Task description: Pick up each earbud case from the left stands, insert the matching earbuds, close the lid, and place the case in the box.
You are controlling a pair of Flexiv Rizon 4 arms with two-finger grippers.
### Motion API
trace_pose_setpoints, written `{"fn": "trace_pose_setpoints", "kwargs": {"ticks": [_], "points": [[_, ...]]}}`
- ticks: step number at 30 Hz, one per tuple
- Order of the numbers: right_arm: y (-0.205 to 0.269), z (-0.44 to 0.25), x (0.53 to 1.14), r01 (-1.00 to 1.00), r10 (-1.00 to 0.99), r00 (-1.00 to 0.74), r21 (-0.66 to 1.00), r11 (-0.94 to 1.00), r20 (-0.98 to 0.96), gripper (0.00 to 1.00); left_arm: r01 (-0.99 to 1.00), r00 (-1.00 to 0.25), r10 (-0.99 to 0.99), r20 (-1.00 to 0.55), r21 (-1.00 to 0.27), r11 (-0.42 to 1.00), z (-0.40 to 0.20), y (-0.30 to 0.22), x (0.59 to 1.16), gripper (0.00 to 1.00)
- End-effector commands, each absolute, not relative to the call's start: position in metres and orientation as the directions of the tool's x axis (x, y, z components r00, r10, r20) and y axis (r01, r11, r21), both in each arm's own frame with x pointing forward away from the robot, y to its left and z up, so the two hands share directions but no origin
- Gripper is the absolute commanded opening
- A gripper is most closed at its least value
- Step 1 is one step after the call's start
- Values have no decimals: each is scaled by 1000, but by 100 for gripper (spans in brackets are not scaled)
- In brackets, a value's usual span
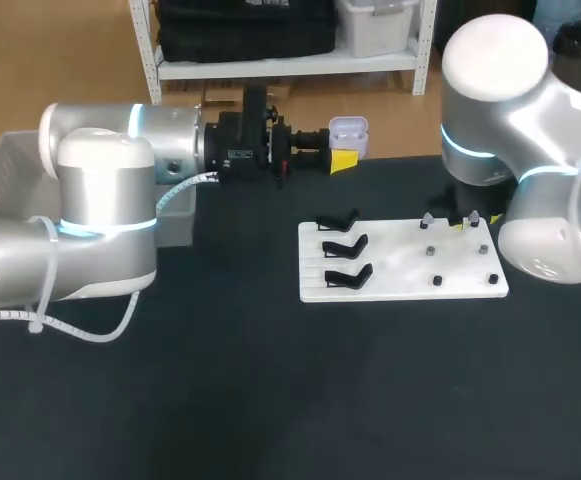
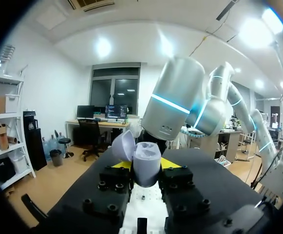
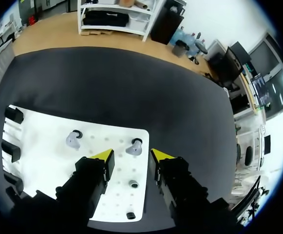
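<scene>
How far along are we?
All three stands look empty and four pegs are bare, so the other cases seem done. Left gripper holds the last case, lid open; right gripper is closing around one of the two earbuds. Left: insert both, close lid, place in box.

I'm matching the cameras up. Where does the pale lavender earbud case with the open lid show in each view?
Head view: pale lavender earbud case in the left gripper, beyond the white peg board.
Left wrist view: case gripped between the fingers.
Right wrist view: not in it.
Shared landmark: the peg board, head and right wrist views.
</scene>
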State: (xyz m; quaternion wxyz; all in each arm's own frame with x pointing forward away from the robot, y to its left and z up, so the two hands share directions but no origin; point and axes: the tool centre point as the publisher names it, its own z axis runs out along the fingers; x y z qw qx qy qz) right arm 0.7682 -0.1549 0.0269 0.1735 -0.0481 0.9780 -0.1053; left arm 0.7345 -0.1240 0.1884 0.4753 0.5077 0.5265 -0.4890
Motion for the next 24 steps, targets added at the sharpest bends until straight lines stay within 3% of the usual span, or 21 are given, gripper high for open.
{"fn": "trace_pose_setpoints", "kwargs": {"ticks": [1, 12, 15, 24], "points": [[-154, 25, 774, -43, -119, -937, -230, 972, -329, 45, 1000, -29, 64, -998, -28, 11, 187, -124, 733, 0], [-157, 24, 777, -17, -98, -940, -242, 970, -326, 37, 1000, -29, 64, -998, -28, 11, 187, -124, 733, 0], [-158, 24, 777, -14, -96, -941, -246, 969, -324, 26, 1000, -29, 64, -998, -28, 11, 187, -124, 733, 0], [-157, 24, 776, -13, -94, -944, -248, 969, -318, 27, 1000, -29, 64, -998, -28, 11, 187, -124, 733, 0]]}}
